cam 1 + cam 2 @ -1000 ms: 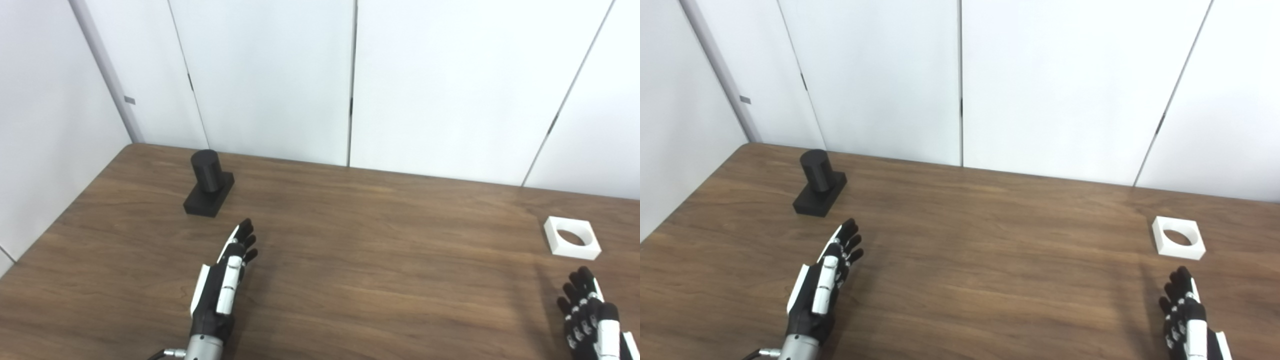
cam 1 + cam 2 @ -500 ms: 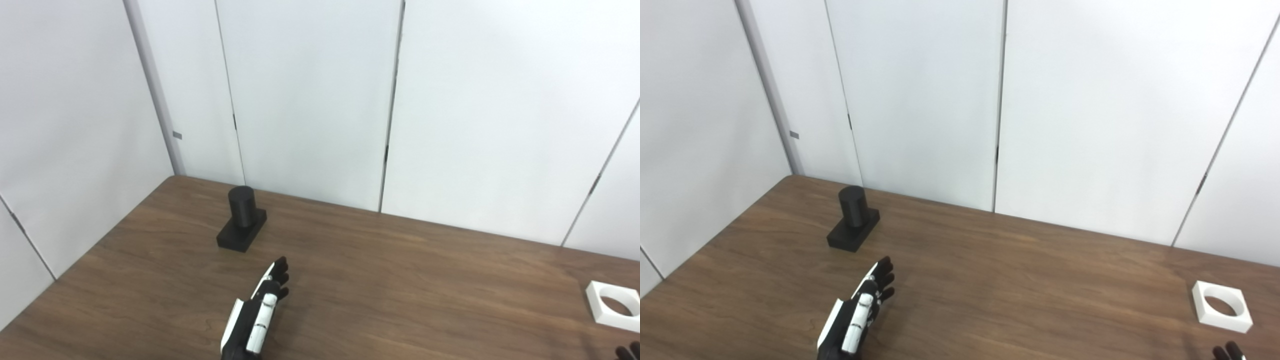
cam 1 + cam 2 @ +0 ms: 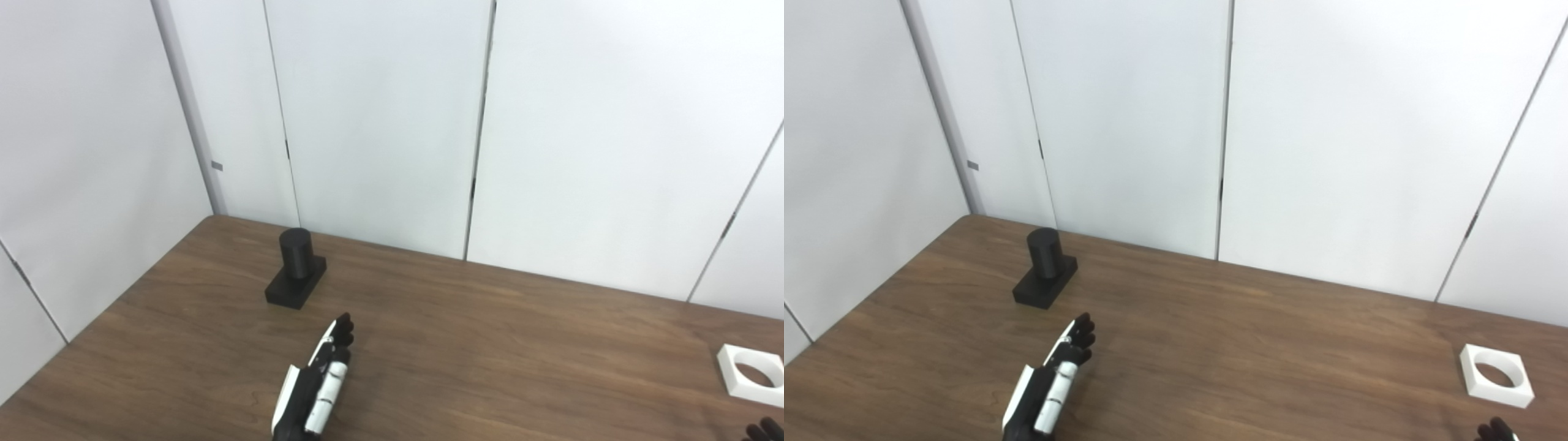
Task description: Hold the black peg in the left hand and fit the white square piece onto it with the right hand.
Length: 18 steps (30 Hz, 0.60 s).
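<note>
The black peg (image 3: 296, 252) stands upright on its black square base (image 3: 293, 290) at the far left of the wooden table (image 3: 490, 343). My left hand (image 3: 318, 386) lies open and empty on the table, a hand's length in front and to the right of the peg, fingers pointing at it. The white square piece (image 3: 1497, 397), with a round hole, lies flat near the right edge. Only the fingertips of my right hand (image 3: 1494, 429) show at the bottom edge, just in front of the piece, apart from it and holding nothing.
White wall panels (image 3: 380, 122) rise directly behind the table's far edge and along its left side. The table's left edge runs diagonally close to the peg.
Since one second ago the camera has tilted up, so both hands sit lower in the picture. Over the last half second my left thumb has shifted in toward the fingers and my right fingertips have moved slightly left.
</note>
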Each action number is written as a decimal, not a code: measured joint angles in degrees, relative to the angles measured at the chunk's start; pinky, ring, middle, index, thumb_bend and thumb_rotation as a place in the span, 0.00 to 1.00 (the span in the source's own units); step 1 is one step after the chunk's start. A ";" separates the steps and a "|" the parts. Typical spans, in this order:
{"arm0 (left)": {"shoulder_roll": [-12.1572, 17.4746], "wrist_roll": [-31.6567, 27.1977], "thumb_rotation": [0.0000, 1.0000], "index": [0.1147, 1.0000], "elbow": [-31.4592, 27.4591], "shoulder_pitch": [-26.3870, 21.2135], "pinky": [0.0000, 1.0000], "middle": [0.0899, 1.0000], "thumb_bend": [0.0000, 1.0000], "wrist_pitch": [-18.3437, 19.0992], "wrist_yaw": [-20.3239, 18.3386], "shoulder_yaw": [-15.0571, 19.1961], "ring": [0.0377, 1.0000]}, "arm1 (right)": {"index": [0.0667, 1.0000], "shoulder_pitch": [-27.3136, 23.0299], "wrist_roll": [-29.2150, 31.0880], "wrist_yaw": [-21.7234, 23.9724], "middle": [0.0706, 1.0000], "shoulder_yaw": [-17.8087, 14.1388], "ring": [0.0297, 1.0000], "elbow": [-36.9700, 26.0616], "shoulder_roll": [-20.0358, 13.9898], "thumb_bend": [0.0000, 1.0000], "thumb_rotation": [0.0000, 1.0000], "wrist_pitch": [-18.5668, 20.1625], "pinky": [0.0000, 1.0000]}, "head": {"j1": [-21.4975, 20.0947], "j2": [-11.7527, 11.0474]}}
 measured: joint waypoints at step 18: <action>5.33 33.35 0.42 0.94 -13.80 -2.89 0.79 0.95 0.72 24.99 1.73 1.25 0.91 | 0.94 0.09 -2.20 0.19 0.94 0.07 0.96 0.14 -0.01 0.76 0.93 -0.55 0.87 | -0.19 -0.08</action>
